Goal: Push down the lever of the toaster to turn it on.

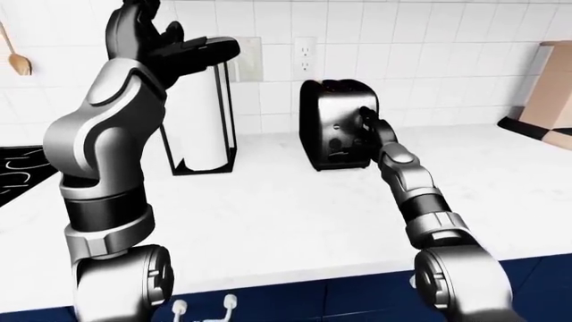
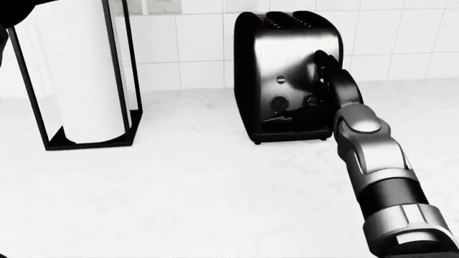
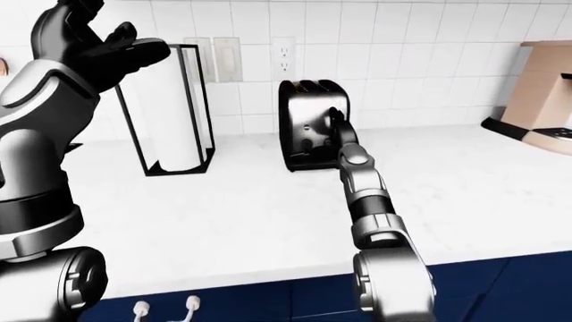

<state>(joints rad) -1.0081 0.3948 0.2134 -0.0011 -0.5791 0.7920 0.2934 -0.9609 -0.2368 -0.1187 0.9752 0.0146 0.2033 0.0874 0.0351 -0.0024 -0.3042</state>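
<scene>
Standing upright on the white worktop (image 2: pixel 200 204) against the tiled wall: glossy black toaster (image 2: pixel 283 54), lever low. Pressing against its face, right hand (image 2: pixel 326 80), finger state unclear. Hovering high, left hand (image 1: pixel 156 40), fingers spread. Flanking leftward, paper-towel holder (image 2: pixel 86 80).

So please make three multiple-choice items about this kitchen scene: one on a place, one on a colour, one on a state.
1. In the left-eye view, the paper towel holder stands where from the toaster?
A left
B right
C on top

2. The toaster is which colour?
A white
B black
C red

3. The left hand is
A raised with open fingers
B resting on the counter
C closed on the toaster

Answers: 1 A, it stands on the toaster's left; 2 B, its body is glossy black; 3 A, it is up by the wall tiles, its fingers spread.
</scene>
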